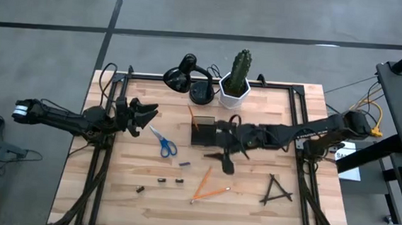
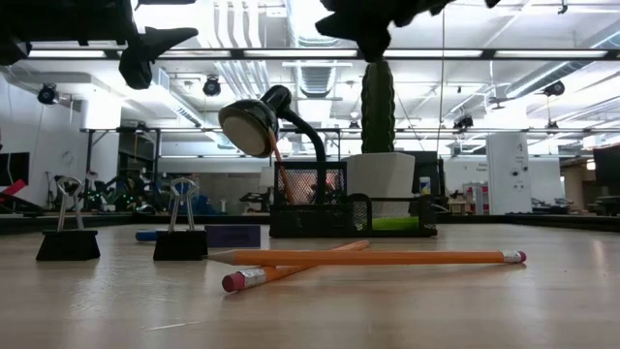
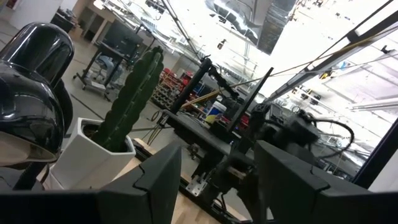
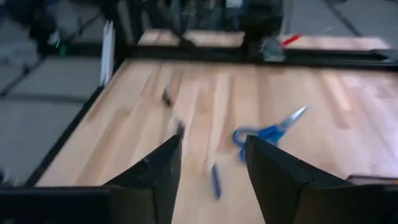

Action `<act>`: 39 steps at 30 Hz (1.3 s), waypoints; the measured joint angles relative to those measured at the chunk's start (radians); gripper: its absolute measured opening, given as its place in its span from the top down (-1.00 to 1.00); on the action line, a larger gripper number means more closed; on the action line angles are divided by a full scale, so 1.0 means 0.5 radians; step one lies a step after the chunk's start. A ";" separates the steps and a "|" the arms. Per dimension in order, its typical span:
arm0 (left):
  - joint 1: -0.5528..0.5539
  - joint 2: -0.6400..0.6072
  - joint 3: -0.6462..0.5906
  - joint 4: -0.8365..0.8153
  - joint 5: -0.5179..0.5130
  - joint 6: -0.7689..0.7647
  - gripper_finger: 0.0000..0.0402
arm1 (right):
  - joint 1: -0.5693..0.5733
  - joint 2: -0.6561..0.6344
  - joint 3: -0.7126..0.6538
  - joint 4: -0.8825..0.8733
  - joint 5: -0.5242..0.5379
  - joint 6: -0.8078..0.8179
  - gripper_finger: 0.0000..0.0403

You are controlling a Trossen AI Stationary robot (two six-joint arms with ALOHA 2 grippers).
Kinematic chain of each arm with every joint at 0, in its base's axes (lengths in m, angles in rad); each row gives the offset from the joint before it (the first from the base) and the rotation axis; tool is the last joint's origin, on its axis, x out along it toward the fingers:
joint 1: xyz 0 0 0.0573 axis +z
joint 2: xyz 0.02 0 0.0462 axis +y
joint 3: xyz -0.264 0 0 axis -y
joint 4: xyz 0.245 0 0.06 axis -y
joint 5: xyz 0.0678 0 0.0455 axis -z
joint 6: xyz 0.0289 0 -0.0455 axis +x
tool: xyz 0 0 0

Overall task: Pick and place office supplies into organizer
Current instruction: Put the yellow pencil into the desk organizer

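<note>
On the worktop (image 1: 272, 110), just before the cactus pot (image 1: 234, 92), sits the organizer (image 1: 203, 130): dark mesh, an orange pencil (image 1: 191, 116) upright inside. Right pincer (image 1: 224, 151) hovers beside it, jaws part open, empty. Left pincer (image 1: 144, 114) waits part open near blue scissors (image 1: 163, 143).

Grey concrete floor (image 1: 52, 3) w/ dark seams round the wood table (image 1: 117, 192), white ceiling light strips (image 2: 291, 53) high over the claws, shelving & equipment racks (image 2: 126, 189) far behind them.
</note>
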 joint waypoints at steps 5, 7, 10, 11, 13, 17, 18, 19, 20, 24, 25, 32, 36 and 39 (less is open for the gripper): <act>0.000 0.000 -0.001 0.000 0.000 0.000 0.07 | 0.146 0.033 0.119 -0.379 -0.002 -0.105 0.06; 0.000 0.000 -0.001 0.001 0.000 0.000 0.07 | 0.196 0.060 0.176 -0.523 -0.003 -0.114 0.03; 0.000 0.002 -0.001 -0.001 0.000 0.000 0.07 | 0.269 0.123 0.283 -0.649 -0.003 -0.170 0.02; 0.000 0.008 -0.001 0.002 0.000 0.000 0.07 | 0.289 0.153 0.318 -0.691 -0.004 -0.185 0.02; 0.000 0.011 -0.001 0.000 0.000 0.000 0.07 | 0.322 0.218 0.391 -0.712 -0.020 -0.204 0.02; -0.001 0.030 -0.001 -0.004 0.000 -0.001 0.07 | 0.347 0.371 0.507 -0.788 -0.110 -0.221 0.01; 0.000 0.038 -0.002 0.000 0.000 -0.001 0.07 | 0.350 0.413 0.533 -0.841 -0.145 -0.212 0.02; 0.000 0.044 -0.002 0.005 0.000 -0.002 0.07 | 0.350 0.459 0.567 -0.882 -0.184 -0.195 0.02; 0.000 0.047 -0.002 0.001 0.001 -0.002 0.07 | 0.350 0.502 0.605 -0.901 -0.228 -0.176 0.02; 0.000 0.060 -0.002 0.001 0.001 -0.002 0.07 | 0.355 0.648 0.728 -1.054 -0.392 -0.162 0.05; 0.000 0.062 -0.002 -0.004 0.000 -0.002 0.07 | 0.359 0.681 0.752 -1.096 -0.402 -0.162 0.05; 0.000 0.094 -0.002 -0.004 0.000 -0.002 0.07 | 0.363 0.816 0.874 -1.318 -0.405 -0.156 0.07; 0.000 0.106 -0.002 -0.002 0.000 -0.002 0.07 | 0.363 0.818 0.923 -1.505 -0.401 -0.156 0.09; 0.000 0.106 -0.002 0.003 0.000 -0.002 0.07 | 0.363 0.802 0.950 -1.564 -0.356 -0.157 0.11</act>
